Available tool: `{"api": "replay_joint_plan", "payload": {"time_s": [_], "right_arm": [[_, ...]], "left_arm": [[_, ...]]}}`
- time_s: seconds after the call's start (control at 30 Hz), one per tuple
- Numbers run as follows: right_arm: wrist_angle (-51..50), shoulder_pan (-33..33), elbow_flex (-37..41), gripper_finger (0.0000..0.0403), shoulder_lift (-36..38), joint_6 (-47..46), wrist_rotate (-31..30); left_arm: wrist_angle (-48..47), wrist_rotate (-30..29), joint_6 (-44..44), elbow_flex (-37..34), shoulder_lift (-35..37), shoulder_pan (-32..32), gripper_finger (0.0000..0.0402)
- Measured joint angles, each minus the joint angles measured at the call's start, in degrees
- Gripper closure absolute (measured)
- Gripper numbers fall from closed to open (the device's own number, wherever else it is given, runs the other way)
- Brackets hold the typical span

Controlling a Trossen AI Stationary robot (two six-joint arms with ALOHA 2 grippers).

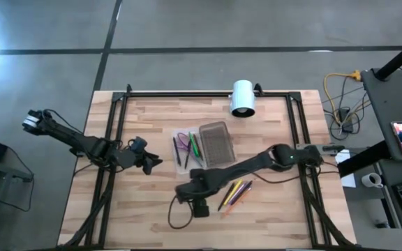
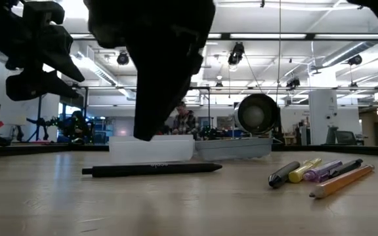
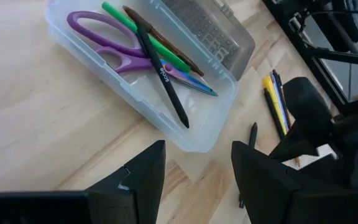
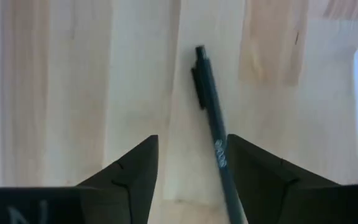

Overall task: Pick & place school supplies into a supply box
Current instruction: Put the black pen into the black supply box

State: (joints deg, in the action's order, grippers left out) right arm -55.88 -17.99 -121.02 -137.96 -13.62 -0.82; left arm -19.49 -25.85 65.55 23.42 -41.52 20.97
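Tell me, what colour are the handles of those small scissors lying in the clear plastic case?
Purple; the scissors show best in the left wrist view.

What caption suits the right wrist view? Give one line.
Right gripper open above a black pen lying on the wooden table.

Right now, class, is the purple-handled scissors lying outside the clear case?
No, the scissors lie inside the open case, beside a green pen.

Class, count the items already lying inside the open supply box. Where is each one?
4: purple scissors, a green pen, a brown pencil and a black pen, all crossing in the supply box. Others may be hidden underneath.
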Motion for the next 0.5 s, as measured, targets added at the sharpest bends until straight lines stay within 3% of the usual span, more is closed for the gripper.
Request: {"api": "replay_joint_plan", "payload": {"time_s": [0.27,0.5], "right_arm": [[-2.6,0.4,-3.3,0.0237,-4.0,5.9,-0.7],[-2.2,1.8,-2.4,0.0277,-5.4,4.6,-0.5]], "left_arm": [[0.0,0.0,0.6,0.0,0.0,0.0,0.0233],[0.0,0.0,0.6,0.0,0.0,0.0,0.0233]]}}
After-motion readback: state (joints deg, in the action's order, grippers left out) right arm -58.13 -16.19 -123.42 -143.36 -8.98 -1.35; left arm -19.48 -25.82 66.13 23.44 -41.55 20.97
